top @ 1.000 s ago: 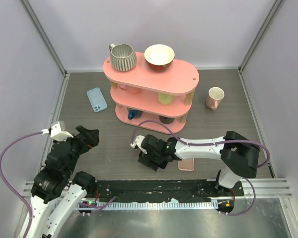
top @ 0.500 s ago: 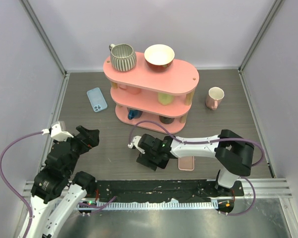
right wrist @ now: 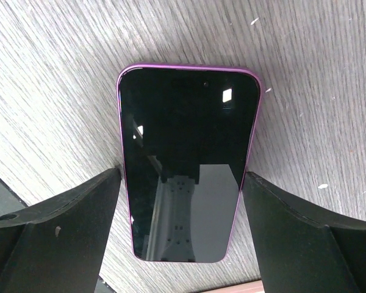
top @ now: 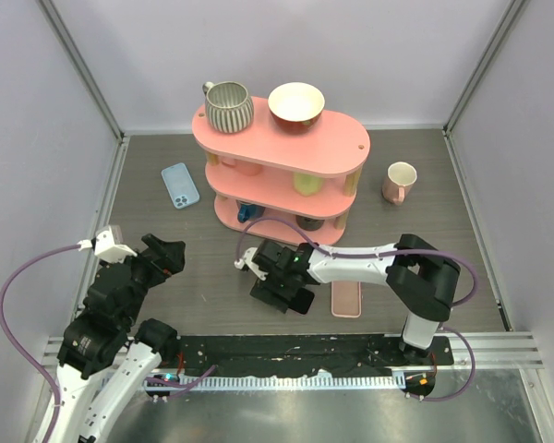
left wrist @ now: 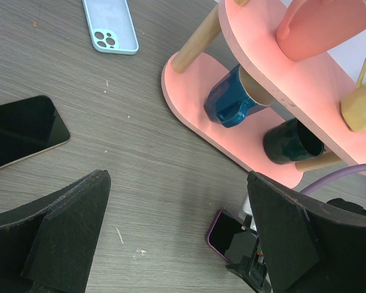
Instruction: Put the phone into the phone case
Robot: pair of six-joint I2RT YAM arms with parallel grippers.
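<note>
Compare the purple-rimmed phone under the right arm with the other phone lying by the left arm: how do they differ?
Rim: the purple-rimmed phone has a purple edge; the other phone has a pale gold one.
Position: the purple-rimmed phone lies between the fingers of the right gripper; the other phone lies free, gripped by nothing.
Both lie flat on the table, dark screens up.

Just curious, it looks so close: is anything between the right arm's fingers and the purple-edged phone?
Nothing visible. The phone lies flat, screen up, on the table, the open right fingers beside its long sides.
</note>
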